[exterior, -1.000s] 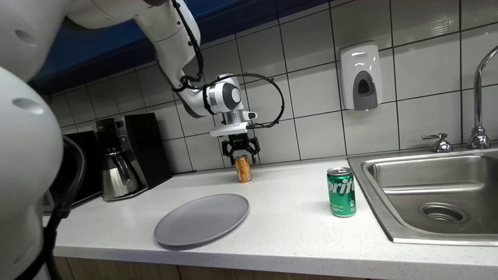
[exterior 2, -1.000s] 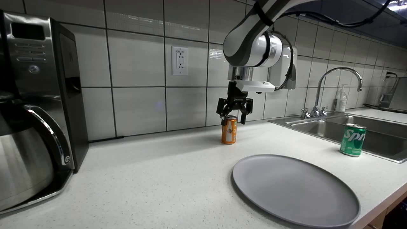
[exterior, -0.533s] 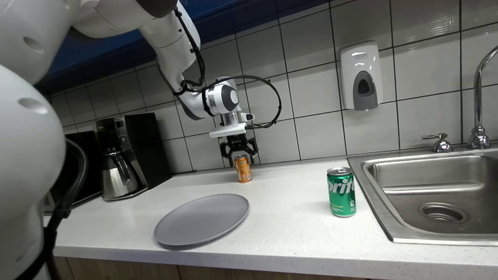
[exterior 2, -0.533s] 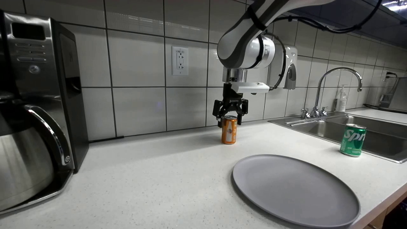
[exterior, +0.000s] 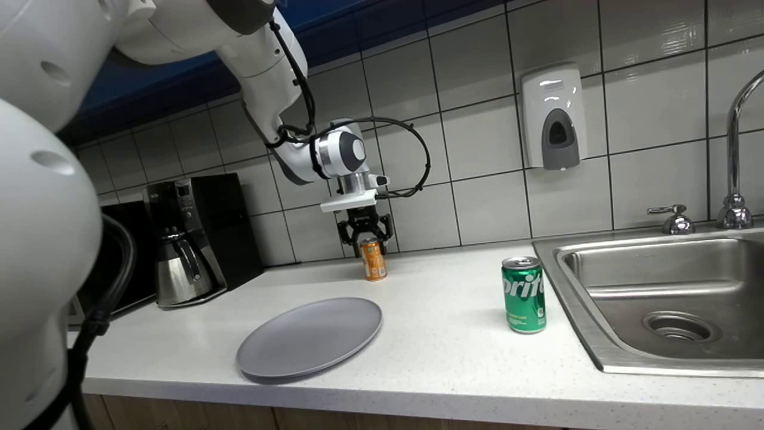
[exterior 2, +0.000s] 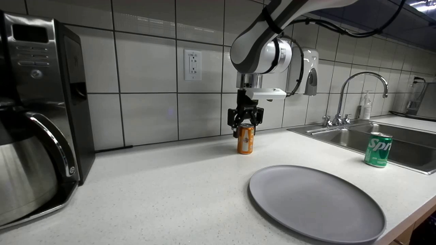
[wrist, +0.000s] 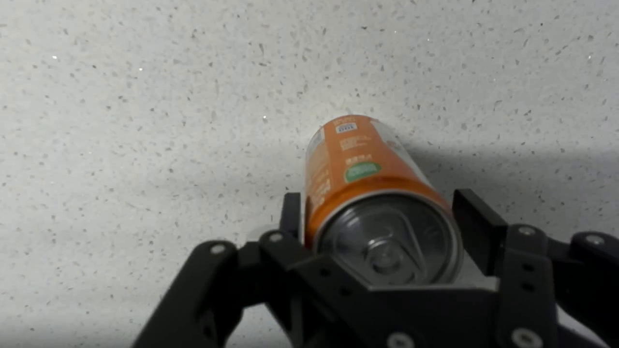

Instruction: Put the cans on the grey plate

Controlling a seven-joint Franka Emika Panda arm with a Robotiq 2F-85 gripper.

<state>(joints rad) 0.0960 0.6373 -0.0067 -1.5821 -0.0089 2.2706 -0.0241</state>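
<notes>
Plate [exterior: 310, 337], round and matte grey, lies flat near the front edge of the speckled white counter [exterior: 441, 298]. Farther back and well apart from it, just beside the steel sink [exterior: 579, 307], a green can [exterior: 524, 301] stands upright, silver top uppermost; its white letters, pieced together from both exterior views, run "Sprite", and the finer print below them is too small to read. Farther still, an orange can [exterior 2: 245, 141] stands upright on the counter. A white bottle shape with a round mark shows on its side; the wrist view adds a green oval, a small white panel and rows of blurred pale print, and I cannot make out a brand. Over that can the black gripper [exterior 2: 245, 132] points straight down, its jaws standing on opposite sides of the can's upper part, very close to it; whether they pinch it I cannot tell. Behind rises the tiled wall [exterior: 483, 203], where an outlet [exterior 2: 193, 64] carries tiny print above its sockets and a white soap dispenser [exterior: 552, 116] has a faint label near the top, neither legible.
</notes>
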